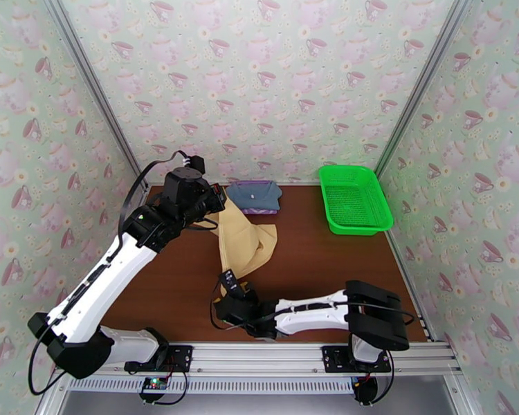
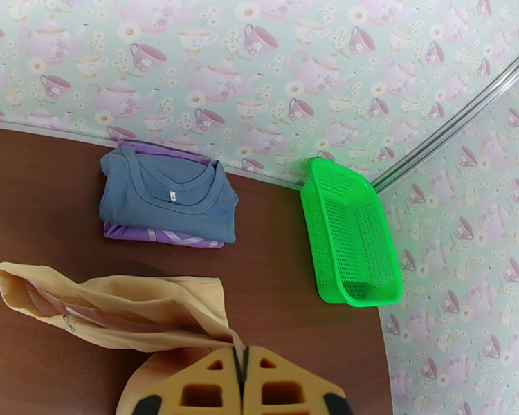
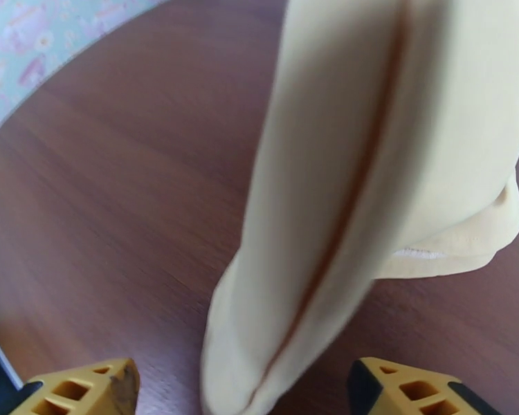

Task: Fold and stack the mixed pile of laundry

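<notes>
- Left gripper [image 1: 214, 202] is raised above the table [image 1: 315, 271], well to the left of the green basket [image 1: 324, 195] in the overhead view. Its jaws are pressed tight together on an upper edge of the tan-yellow garment [image 1: 242, 240].
- Wrist view confirms it: left gripper [image 2: 242, 354] has the two pads closed flat, with the tan-yellow garment [image 2: 121, 306] coming out from the seam between them.
- That garment hangs in a long drape, down and towards the near edge. Its lower end reaches the table [image 2: 38, 181], left of the basket [image 2: 315, 229] and nearer than it.
- Right gripper [image 1: 226, 278] sits low at the bottom tip of the drape, nearer than the basket and left of it.
- From its own camera, right gripper [image 3: 242, 382] has its fingers spread wide. The tan-yellow garment [image 3: 370, 167] hangs down between them and neither pad is pinching it (plenty of air on both sides). Bare table [image 3: 121, 167] lies behind.
- Over by the back wall, just left of the basket with a gap between, the slate blue-grey garment [image 1: 254, 195] lies folded, collar up.
- It rests on the lilac purple garment [image 1: 259, 210], also folded.
- Left wrist view shows the stack clearly: slate blue-grey garment [image 2: 166, 195] on top, lilac purple garment [image 2: 169, 236] peeking out along the near edge.
</notes>
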`<state>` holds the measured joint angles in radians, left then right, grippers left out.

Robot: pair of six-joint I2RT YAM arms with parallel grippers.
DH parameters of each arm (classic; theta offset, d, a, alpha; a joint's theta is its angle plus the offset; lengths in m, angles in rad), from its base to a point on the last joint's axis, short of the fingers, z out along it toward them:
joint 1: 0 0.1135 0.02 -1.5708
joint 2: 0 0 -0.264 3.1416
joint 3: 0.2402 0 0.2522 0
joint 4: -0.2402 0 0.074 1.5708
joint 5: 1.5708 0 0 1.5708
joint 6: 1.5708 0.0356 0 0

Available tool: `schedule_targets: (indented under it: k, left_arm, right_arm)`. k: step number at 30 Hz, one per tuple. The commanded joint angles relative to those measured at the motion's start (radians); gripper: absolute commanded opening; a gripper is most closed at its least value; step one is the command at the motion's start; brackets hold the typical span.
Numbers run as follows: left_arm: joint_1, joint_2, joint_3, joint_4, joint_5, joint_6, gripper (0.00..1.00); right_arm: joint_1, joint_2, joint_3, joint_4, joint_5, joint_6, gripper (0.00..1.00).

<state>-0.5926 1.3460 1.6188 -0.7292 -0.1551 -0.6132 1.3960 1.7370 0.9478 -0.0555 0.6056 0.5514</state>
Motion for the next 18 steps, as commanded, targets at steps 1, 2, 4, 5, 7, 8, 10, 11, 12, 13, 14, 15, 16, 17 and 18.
schedule_targets:
  k: [1, 2, 4, 5, 7, 8, 10, 11, 12, 13, 14, 15, 16, 17, 18]
  left_arm:
    - [0.002, -0.018, 0.022, 0.019, -0.017, 0.023, 0.00]
    - [0.003, -0.018, 0.021, 0.020, -0.017, 0.023, 0.00]
    - [0.005, -0.020, 0.017, 0.024, -0.015, 0.023, 0.00]
    - [0.007, -0.022, 0.015, 0.025, -0.017, 0.023, 0.00]
    - [0.013, -0.024, 0.008, 0.025, -0.016, 0.023, 0.00]
    - [0.016, -0.028, 0.004, 0.025, -0.015, 0.023, 0.00]
    - [0.024, -0.035, -0.005, 0.019, -0.014, 0.023, 0.00]
    - [0.029, -0.040, -0.008, 0.016, -0.012, 0.023, 0.00]
    - [0.032, -0.046, -0.010, 0.009, -0.012, 0.023, 0.00]
    - [0.038, -0.053, -0.011, 0.003, -0.011, 0.023, 0.00]
    - [0.043, -0.060, -0.011, -0.002, -0.011, 0.024, 0.00]
    - [0.047, -0.068, -0.011, -0.011, -0.011, 0.025, 0.00]
    - [0.052, -0.078, -0.009, -0.020, -0.012, 0.028, 0.00]
    - [0.054, -0.084, -0.005, -0.032, -0.012, 0.030, 0.00]
    - [0.058, -0.091, 0.002, -0.048, -0.013, 0.036, 0.00]
  right_arm:
    - [-0.011, 0.023, 0.010, 0.082, 0.029, -0.017, 0.64]
    - [-0.011, 0.023, 0.004, 0.106, 0.033, -0.028, 0.57]
    - [-0.014, 0.017, -0.004, 0.146, 0.045, -0.055, 0.27]
    - [-0.014, 0.010, -0.004, 0.148, 0.057, -0.067, 0.09]
    - [-0.013, -0.022, 0.000, 0.107, 0.101, -0.086, 0.00]
    - [-0.012, -0.045, -0.002, 0.085, 0.120, -0.097, 0.00]
    - [-0.012, -0.128, -0.016, 0.008, 0.153, -0.113, 0.00]
    - [-0.011, -0.172, -0.021, -0.040, 0.160, -0.123, 0.00]
    - [-0.010, -0.230, -0.023, -0.107, 0.165, -0.139, 0.00]
    - [-0.010, -0.292, -0.023, -0.175, 0.160, -0.160, 0.00]
    - [-0.010, -0.347, -0.020, -0.232, 0.144, -0.183, 0.00]
    - [-0.009, -0.409, -0.011, -0.309, 0.123, -0.211, 0.00]
    - [-0.010, -0.468, 0.006, -0.385, 0.097, -0.243, 0.00]
    - [-0.009, -0.515, 0.024, -0.449, 0.077, -0.272, 0.00]
    - [-0.009, -0.563, 0.054, -0.529, 0.053, -0.306, 0.00]
